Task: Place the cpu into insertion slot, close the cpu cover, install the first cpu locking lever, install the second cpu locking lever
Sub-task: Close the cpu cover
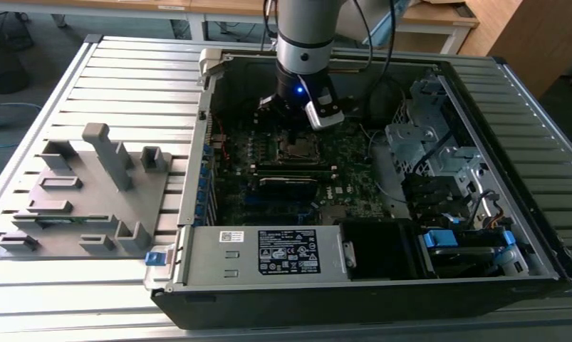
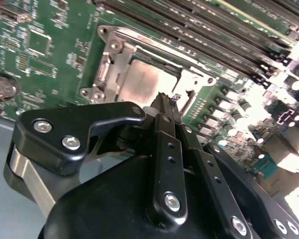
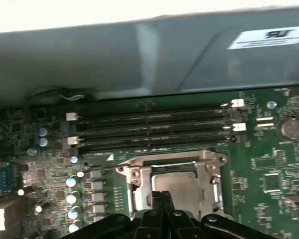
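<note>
The cpu point(image 2: 145, 82) point(image 3: 178, 186) lies flat in the insertion slot point(image 1: 300, 148), its dull silver face showing through the cut-out of the cpu cover point(image 2: 120, 55) point(image 3: 165, 160), which lies down flat around it. My gripper point(image 2: 168, 99) point(image 3: 162, 195) hangs just over the socket's edge in both wrist views, its two black fingers brought together at the tips. In the exterior view the gripper point(image 1: 298, 120) is low inside the computer case, right above the socket on the green motherboard point(image 1: 266, 199). Whether the locking levers are latched I cannot tell.
Long black memory slots point(image 3: 149, 132) point(image 2: 204, 35) run beside the socket. The open case has a metal wall point(image 3: 139, 55), a drive cage point(image 1: 428, 142) at the exterior view's right and a power supply point(image 1: 266, 251) in front. A grey fixture point(image 1: 86, 192) sits on the slatted table.
</note>
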Available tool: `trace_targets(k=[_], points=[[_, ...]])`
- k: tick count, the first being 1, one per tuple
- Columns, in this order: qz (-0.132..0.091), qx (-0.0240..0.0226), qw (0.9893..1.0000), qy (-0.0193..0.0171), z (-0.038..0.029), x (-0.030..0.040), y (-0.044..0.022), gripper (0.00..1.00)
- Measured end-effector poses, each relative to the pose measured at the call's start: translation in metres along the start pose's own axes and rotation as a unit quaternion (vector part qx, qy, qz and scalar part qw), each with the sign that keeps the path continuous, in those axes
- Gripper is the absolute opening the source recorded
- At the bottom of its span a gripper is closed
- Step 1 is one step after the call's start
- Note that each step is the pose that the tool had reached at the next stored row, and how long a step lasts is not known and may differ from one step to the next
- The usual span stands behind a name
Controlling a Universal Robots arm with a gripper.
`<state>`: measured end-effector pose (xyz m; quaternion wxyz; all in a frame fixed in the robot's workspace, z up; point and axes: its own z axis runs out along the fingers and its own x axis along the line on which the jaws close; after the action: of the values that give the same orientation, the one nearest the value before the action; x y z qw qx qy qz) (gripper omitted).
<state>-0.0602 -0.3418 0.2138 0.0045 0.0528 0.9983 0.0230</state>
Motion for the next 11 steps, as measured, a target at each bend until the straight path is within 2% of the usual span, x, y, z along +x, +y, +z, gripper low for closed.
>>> trace_targets(k=[8,11], points=[[0.000,0.0000,1.0000,-0.0006,0.0052,0.0122,-0.0019,0.10],[0.000,0.0000,1.0000,-0.0007,0.0085,0.0135,-0.0022,0.10]])
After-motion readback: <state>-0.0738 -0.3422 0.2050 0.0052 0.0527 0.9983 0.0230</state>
